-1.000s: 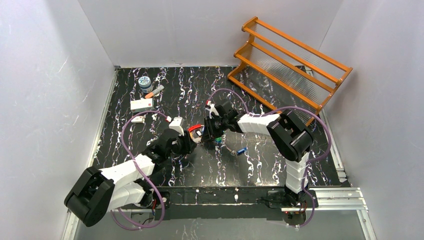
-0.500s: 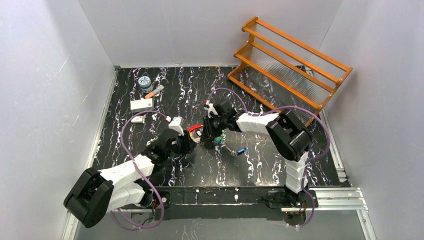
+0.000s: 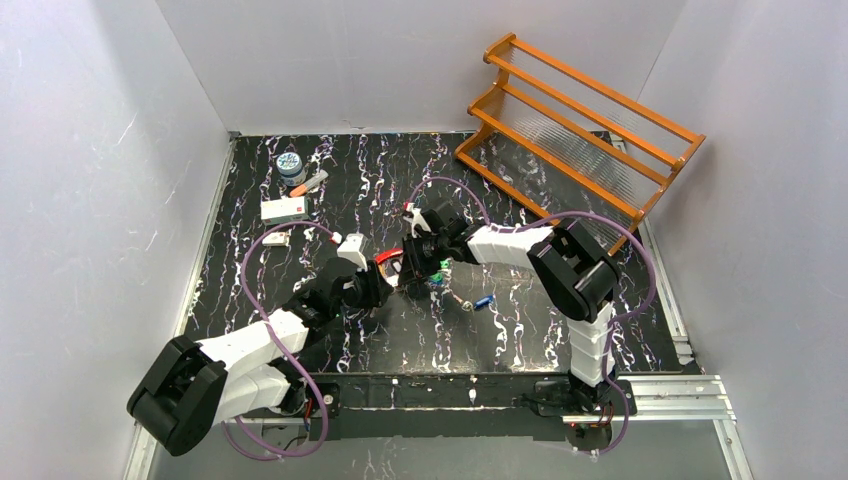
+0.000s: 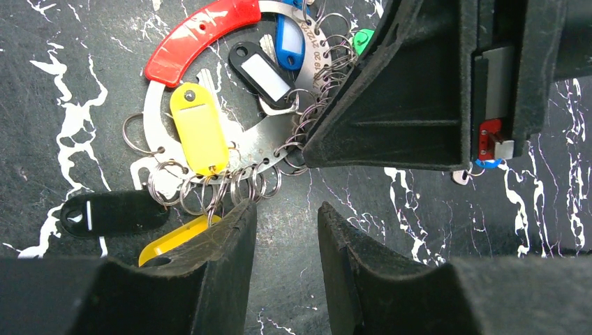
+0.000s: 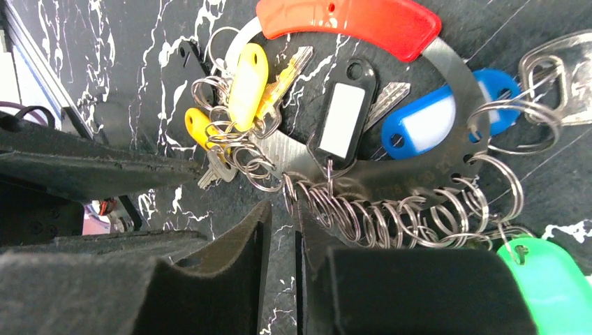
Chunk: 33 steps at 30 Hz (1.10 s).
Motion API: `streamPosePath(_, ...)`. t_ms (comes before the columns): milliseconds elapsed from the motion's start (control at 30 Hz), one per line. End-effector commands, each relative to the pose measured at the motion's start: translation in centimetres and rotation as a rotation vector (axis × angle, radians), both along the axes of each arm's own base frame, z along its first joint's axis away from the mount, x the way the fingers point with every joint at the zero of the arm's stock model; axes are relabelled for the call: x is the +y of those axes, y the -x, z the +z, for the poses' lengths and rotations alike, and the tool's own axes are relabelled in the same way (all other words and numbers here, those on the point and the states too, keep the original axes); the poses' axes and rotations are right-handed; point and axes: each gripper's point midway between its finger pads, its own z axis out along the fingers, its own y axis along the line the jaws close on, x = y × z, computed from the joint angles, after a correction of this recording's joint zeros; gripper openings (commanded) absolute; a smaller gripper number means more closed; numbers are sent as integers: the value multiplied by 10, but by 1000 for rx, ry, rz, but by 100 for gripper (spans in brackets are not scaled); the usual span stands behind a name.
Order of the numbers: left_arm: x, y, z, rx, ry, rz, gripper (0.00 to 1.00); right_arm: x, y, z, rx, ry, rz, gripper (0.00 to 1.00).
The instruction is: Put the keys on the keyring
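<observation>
Nearest the arm bases, the left fingers [image 4: 223, 265] stand apart just on the near side of the keyring [image 4: 269, 136]. Bare desk [image 3: 330, 180] shows in the gap between them, and one tip brushes the small split rings [image 5: 391, 216] hanging from the keyring's near edge. They hold nothing.

The keyring lies flat on the desk, mid-way between the two arms. It is a silver plate with a red arc [image 4: 202, 35], fringed with split rings and carrying a yellow tag [image 4: 199, 129] and other tags. A blue-headed key [image 3: 483, 301] lies to the right of the keyring, near it but apart, and looks to be the one not yet on.

On the right side of the keyring, the right fingers [image 5: 230, 279] stand almost together, with only a thin slit between them, right against the row of split rings. Whether they have pinched one cannot be told.

The step seems to be singling out one split ring. It will go best if the right fingers take one ring only, by its free edge, since the neighbours overlap closely and two caught together would not open. The left fingers should clamp the plate itself, clear of the tags, so the keyring cannot slide or tip.

Well beyond the keyring, a wooden rack [image 3: 580, 120] plays no part.
</observation>
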Motion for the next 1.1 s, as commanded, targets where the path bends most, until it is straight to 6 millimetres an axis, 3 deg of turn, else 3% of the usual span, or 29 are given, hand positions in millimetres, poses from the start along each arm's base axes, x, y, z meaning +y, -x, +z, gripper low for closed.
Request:
streamPosePath(0,5,-2,4,-19,-9,16,37,9,-6,1,-16,-4,11,26)
streamPosePath(233,6,-1,5,-21,-14,15,37,8,-10,0,-32,31,-2,25)
streamPosePath(467,6,-1,4,-21,-7,18,37,20,-3,4,-44,15,-6,26)
streamPosePath(733,7,-2,7,-35,-15,19,37,6,-11,9,-116,70,-41,25)
streamPosePath(867,7,-1,6,-33,-9,19,37,2,-12,4,-122,89,-43,25)
streamPosePath(1067,7,-1,6,-31,-9,18,37,14,-7,-3,-76,47,-18,25)
